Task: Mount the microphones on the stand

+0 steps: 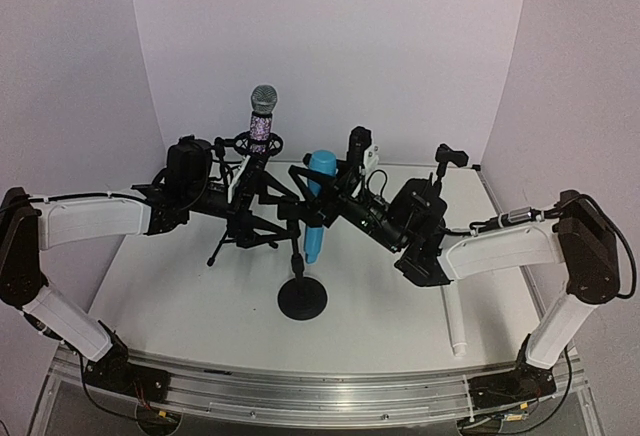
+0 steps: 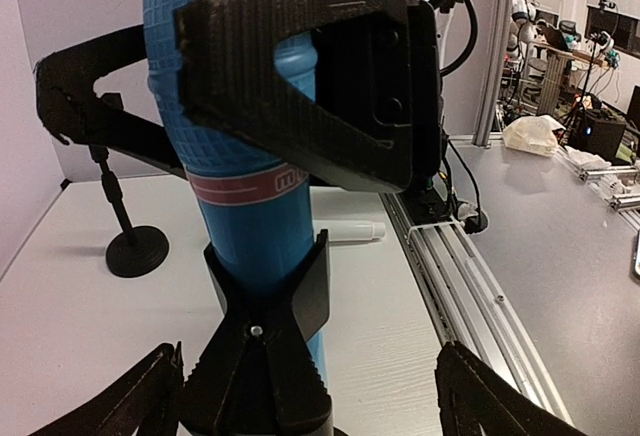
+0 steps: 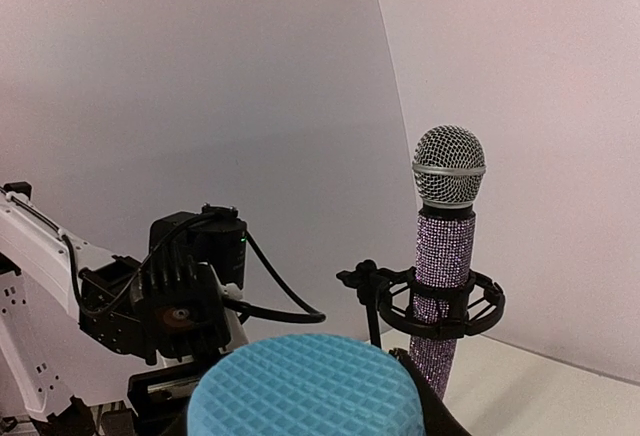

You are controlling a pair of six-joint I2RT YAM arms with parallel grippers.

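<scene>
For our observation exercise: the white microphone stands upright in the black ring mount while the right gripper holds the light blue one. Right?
No: the right wrist view shows the glittery purple, mesh-headed microphone in the black ring mount; the right gripper does hold the light blue microphone.

- Left arm (image 1: 95, 218), left edge: white shell link between black joints, thin black cable along its top.
- Right arm (image 1: 500, 249), right edge: matching white shell, bulky black elbow, black cable.
- Right gripper (image 2: 195, 96), upper centre: black open-frame fingers (image 2: 330, 76), bent like loops.
</scene>
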